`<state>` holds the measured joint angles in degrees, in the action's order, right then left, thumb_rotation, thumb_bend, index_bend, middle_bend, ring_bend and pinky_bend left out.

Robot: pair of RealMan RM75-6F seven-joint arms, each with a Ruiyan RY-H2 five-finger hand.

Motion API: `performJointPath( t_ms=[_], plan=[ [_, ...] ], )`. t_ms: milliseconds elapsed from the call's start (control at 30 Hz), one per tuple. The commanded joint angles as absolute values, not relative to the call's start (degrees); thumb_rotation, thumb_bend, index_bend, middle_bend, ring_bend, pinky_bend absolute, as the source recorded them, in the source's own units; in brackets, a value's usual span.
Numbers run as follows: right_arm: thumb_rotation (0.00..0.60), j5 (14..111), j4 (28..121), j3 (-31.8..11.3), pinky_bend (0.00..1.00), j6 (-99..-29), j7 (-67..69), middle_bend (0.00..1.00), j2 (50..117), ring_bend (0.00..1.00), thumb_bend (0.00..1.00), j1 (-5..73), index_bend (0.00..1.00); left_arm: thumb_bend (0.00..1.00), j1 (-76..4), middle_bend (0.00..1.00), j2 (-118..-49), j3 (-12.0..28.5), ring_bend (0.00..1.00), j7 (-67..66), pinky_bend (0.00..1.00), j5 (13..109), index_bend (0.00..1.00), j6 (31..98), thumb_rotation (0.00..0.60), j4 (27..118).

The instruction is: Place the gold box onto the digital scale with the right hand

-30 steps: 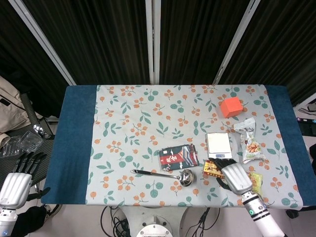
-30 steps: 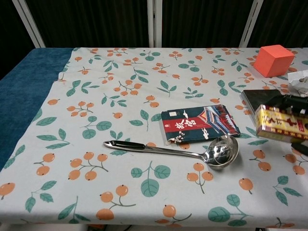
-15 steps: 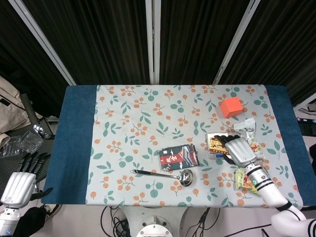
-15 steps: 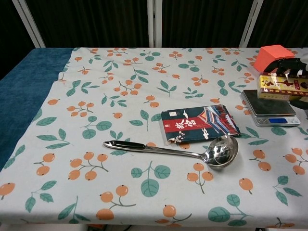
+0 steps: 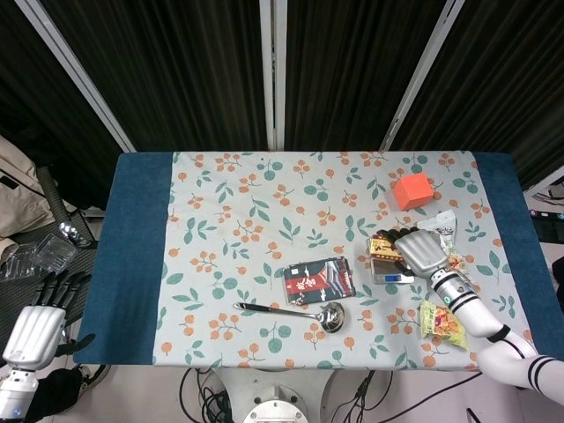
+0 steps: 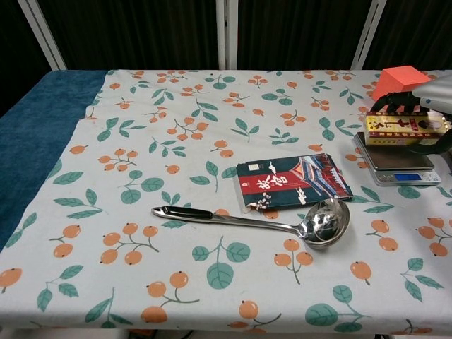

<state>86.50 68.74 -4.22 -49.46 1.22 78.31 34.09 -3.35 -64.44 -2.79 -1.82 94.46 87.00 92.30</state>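
Note:
My right hand (image 5: 423,254) grips the gold box (image 6: 404,126), a long yellow carton with red print. The box hangs a little above the far part of the digital scale (image 6: 395,159), a silver platform with a blue display at its near edge. In the head view the gold box (image 5: 383,247) pokes out to the left of the hand, over the scale (image 5: 391,272). From the chest view the dark fingers (image 6: 395,100) curling over the box and part of the hand's silver back show. My left hand (image 5: 35,324) hangs open off the table's left front corner.
A dark red-and-blue packet (image 6: 293,182) and a steel ladle (image 6: 254,220) lie in the middle front. An orange cube (image 5: 412,190) stands behind the scale. Snack bags (image 5: 443,322) lie right of the scale, near my right forearm.
My right hand has carried the gold box from the table's front edge up and back, over the scale, then slightly further back and left. The left hand has barely moved.

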Motion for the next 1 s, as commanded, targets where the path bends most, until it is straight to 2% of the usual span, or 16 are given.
performJointPath(
  t_ms=[33,200,433,533,600,667,700,833,1000],
  plan=[
    [0.6,87.3,67.9,-3.3,0.47,-49.3,2.9,0.37,79.0,0.36,0.31,34.8,0.44,0.05,-3.4,0.08,-64.4,-2.8,0.0,-1.9,0.0,94.4,0.11,87.0,0.6,92.4],
    [0.6,87.0,67.2,-2.5,0.42,-47.5,5.0,0.33,79.0,0.32,0.22,35.7,0.4,0.05,-3.4,0.08,-64.4,-2.8,0.0,-1.7,0.0,94.2,0.11,86.7,0.6,92.3],
    [0.6,86.1,66.5,-2.1,0.37,-46.9,4.2,0.29,79.1,0.26,0.21,36.2,0.36,0.05,-3.3,0.08,-64.5,-2.8,0.0,-1.4,0.0,94.0,0.11,86.8,0.6,92.0],
    [0.6,85.5,66.3,-2.0,0.26,-47.0,3.8,0.22,79.1,0.12,0.17,36.1,0.29,0.05,-3.3,0.08,-64.6,-2.8,0.0,-1.3,0.0,94.0,0.11,86.8,0.6,91.9],
    [0.6,84.9,66.2,-2.1,0.12,-47.0,2.9,0.12,79.0,0.03,0.14,36.0,0.19,0.05,-3.4,0.08,-64.6,-2.8,0.0,-1.3,0.0,94.0,0.11,86.7,0.6,91.9],
    [0.6,84.3,66.6,-2.2,0.02,-47.0,2.3,0.04,78.8,0.0,0.12,35.9,0.08,0.05,-3.4,0.08,-64.6,-2.8,0.0,-1.4,0.0,94.0,0.11,86.6,0.6,91.9],
    [0.6,84.1,67.0,-2.2,0.0,-47.0,2.3,0.01,78.6,0.0,0.1,35.9,0.03,0.05,-3.4,0.08,-64.5,-2.8,0.0,-1.4,0.0,94.0,0.11,86.6,0.6,91.9],
    [0.6,84.1,69.4,-2.1,0.0,-48.0,2.0,0.0,77.0,0.0,0.07,35.6,0.0,0.05,-3.3,0.08,-64.5,-2.8,0.0,-1.4,0.0,94.0,0.11,86.9,0.6,92.0],
    [0.6,86.6,75.7,-1.9,0.0,-55.6,1.9,0.0,72.3,0.0,0.07,32.9,0.0,0.05,-3.0,0.08,-64.4,-2.8,0.0,-1.3,0.0,94.0,0.11,87.4,0.6,92.0]
  ],
)
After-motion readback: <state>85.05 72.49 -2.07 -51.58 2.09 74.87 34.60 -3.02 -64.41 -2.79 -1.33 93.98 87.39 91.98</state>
